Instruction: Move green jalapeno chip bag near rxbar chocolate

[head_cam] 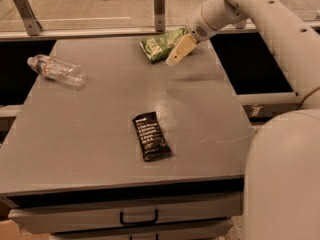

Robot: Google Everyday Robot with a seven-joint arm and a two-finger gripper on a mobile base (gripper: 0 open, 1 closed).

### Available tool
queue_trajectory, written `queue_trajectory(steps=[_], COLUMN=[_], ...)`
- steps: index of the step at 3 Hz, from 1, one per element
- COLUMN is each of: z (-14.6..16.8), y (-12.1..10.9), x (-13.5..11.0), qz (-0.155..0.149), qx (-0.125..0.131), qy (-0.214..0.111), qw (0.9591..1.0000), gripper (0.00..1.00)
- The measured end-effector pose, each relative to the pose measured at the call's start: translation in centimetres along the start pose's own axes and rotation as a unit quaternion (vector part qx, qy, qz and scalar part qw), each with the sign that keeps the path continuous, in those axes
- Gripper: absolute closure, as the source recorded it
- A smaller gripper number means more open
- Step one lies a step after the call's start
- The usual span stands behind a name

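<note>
The right end of the green jalapeno chip bag (156, 45) is covered by the gripper (179, 52), and contact between them cannot be judged. Behind the gripper, the arm (280, 29) is cut off by the top and right edges. The lettering on the rxbar chocolate (151, 136), well in front of the gripper, cannot be read.
</note>
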State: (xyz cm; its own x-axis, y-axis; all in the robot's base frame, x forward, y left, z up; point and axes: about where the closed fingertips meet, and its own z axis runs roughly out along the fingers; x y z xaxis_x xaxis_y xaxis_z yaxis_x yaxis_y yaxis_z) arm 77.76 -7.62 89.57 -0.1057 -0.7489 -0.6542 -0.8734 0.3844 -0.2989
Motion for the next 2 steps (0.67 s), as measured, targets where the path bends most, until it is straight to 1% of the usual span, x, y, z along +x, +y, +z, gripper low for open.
queue_trajectory(steps=[1,2], z=[3.9,5.9], y=[-2.2,-3.7], x=[-0.4,0.0], qz=[0.03,0.043], qx=[0.003,0.012], qy=[-0.015,-0.012], qw=[0.9994,0.9989], gripper=[0.0,0.18])
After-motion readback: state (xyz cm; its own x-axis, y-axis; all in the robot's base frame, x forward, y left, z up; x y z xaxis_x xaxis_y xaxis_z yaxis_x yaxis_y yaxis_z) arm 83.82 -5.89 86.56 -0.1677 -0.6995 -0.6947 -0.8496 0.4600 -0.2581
